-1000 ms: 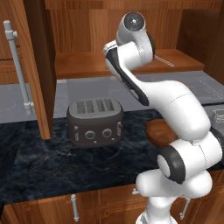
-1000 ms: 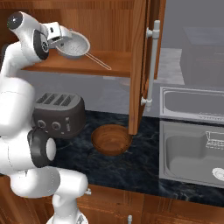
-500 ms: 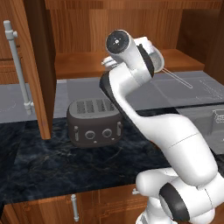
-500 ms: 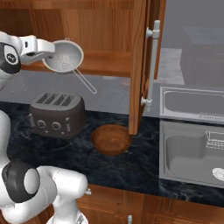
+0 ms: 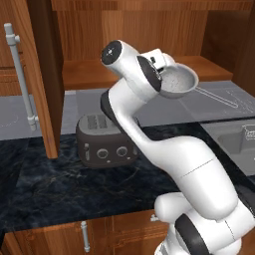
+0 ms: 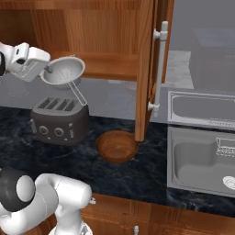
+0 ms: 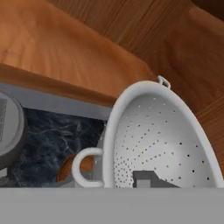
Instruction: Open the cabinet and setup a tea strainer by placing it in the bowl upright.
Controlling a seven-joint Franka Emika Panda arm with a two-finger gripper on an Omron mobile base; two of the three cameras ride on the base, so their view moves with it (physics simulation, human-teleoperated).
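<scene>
Dark marbled tabletop (image 6: 151, 183) runs across the kitchen, with wood-front low cabinets (image 5: 114, 231) along the near edge. Sitting on it, nearest to the robot, is the brown wooden bowl (image 6: 116, 146), right below the edge of the open cabinet door. Just left of the bowl in the right base view is the dark grey toaster (image 6: 59, 120), apart from it. A grey sink (image 6: 202, 158) sits off to the right.

Up above the toaster, the fingers (image 6: 45, 73) are closed partway on the tea strainer (image 6: 64, 73), pinching it at the rim of the cup. You can't really see the fingertips themselves; in the hand view one dark tip (image 7: 148, 179) pokes up inside the perforated cup and the rest is cut off at the bottom. The strainer's cup is tipped on its side and its thin handle slants down toward the toaster without touching it. It's held in the air, well above the bowl and off to the side of it.

Behind all that is the cabinet (image 5: 134, 45), both doors swung open, with the wooden shelf (image 6: 110, 66) showing inside.
</scene>
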